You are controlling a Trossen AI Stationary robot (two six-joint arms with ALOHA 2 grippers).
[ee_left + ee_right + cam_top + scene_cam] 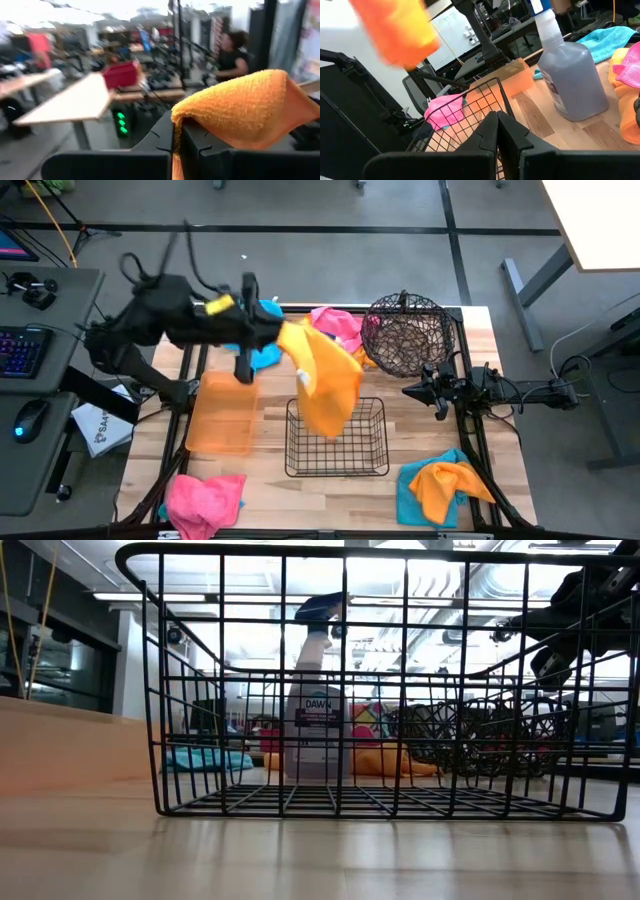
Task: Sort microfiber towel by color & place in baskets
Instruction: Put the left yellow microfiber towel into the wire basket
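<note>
My left gripper (277, 338) is high over the table's middle, shut on a bright orange towel (325, 380). The towel spreads out in the air above the black rectangular wire basket (337, 442). In the left wrist view the towel (250, 107) drapes over the fingers. The flat orange tray (222, 415) lies left of that basket, and the dark round wire basket (406, 333) stands at the far right. My right gripper (408, 390) waits shut and holding nothing, right of the rectangular basket. Loose towels: pink (205, 500), teal and orange (440, 490), pink (338, 322), teal (266, 356). My left gripper pinches the orange towel between its two shut fingers at a bunched fold (176, 131) near one end. The rest of the cloth lies over one finger (200, 145) and hangs beyond it. The towel is lifted clear of the table and hangs loose over the rectangular basket.
The grey spray bottle (572, 75) with a blue trigger stands just beyond the rectangular basket (380, 690), mostly hidden under the hanging towel in the high view. A pink towel lies between the tray and the near edge. A desk with a keyboard (25, 350) stands left of the table.
</note>
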